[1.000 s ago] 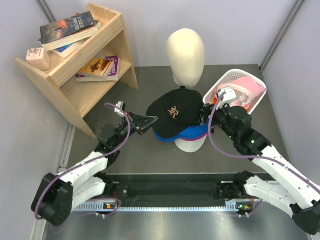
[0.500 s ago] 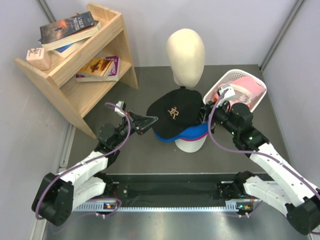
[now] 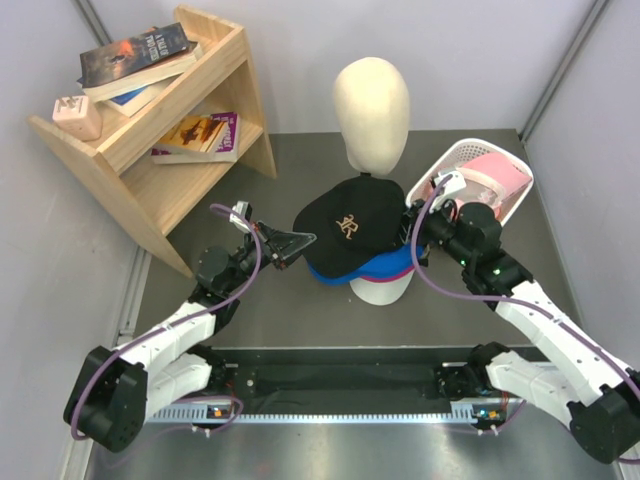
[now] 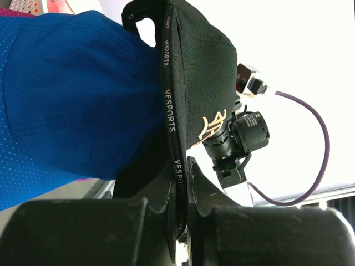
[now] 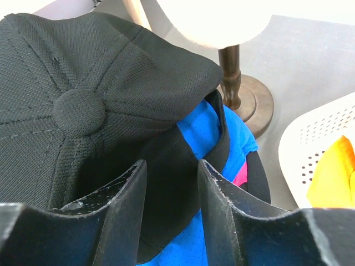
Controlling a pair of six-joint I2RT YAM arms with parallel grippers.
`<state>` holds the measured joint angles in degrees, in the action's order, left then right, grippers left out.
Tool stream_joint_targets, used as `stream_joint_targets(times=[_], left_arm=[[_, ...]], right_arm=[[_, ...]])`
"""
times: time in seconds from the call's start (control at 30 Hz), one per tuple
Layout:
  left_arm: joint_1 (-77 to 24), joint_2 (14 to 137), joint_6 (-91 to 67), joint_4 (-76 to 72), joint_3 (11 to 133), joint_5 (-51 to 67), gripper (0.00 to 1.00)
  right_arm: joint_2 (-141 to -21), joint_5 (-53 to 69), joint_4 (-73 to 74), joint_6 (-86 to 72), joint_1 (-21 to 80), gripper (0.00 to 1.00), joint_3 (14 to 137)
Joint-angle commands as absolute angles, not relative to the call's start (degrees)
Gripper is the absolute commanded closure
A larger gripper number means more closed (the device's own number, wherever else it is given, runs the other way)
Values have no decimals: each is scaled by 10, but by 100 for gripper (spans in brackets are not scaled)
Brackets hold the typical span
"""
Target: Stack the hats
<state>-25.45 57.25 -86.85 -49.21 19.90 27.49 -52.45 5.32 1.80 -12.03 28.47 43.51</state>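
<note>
A black cap [image 3: 350,225] with a gold logo lies on top of a pile of hats: a blue cap [image 3: 396,263], a magenta edge under it and a white cap [image 3: 380,291] at the bottom. My left gripper [image 3: 296,240] is shut on the black cap's brim, which shows pinched edge-on between its fingers in the left wrist view [image 4: 180,166]. My right gripper [image 3: 410,226] is open at the cap's rear right. In the right wrist view its fingers [image 5: 171,166] straddle the black cap's [image 5: 83,72] back edge over the blue cap [image 5: 213,133]. A pink cap [image 3: 497,176] lies in the basket.
A white slatted basket [image 3: 452,158] stands at the right rear, with an orange hat [image 5: 333,177] in it. A cream mannequin head [image 3: 370,100] on a wooden stand [image 5: 247,102] rises just behind the pile. A wooden shelf [image 3: 190,150] with books stands at the far left.
My right arm has shifted so its gripper sits closer against the back of the black cap. My left gripper and the pile have not moved.
</note>
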Motion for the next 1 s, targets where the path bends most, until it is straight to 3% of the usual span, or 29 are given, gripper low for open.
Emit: stream_joint_targets(times=[0.0,0.1,0.23,0.3,0.83,0.9,0.97], left_arm=[[-250,561,-850,-510,221,282,100],[-250,560,-850,-512,220,282,100],[-249,562,-846,-510,220,280,100],[-249,566,-846,-510,220,280,100],[-231,578,-860,-549,200,285,100],[-230,577,-860,-550,197,285,100],[-229,577,-859,-549,196,287,100]], right_arm=[[-536,69,23,-107,278,60,430],[-541,79,23,-98,277,69,430],[-542,80,24,-95,275,95,430],[-534,74,32,-94,275,100,432],[-407,23,123,-122,275,99,430],[-403,45,104,-151,275,90,417],[-403,84,83,-180,275,74,397]])
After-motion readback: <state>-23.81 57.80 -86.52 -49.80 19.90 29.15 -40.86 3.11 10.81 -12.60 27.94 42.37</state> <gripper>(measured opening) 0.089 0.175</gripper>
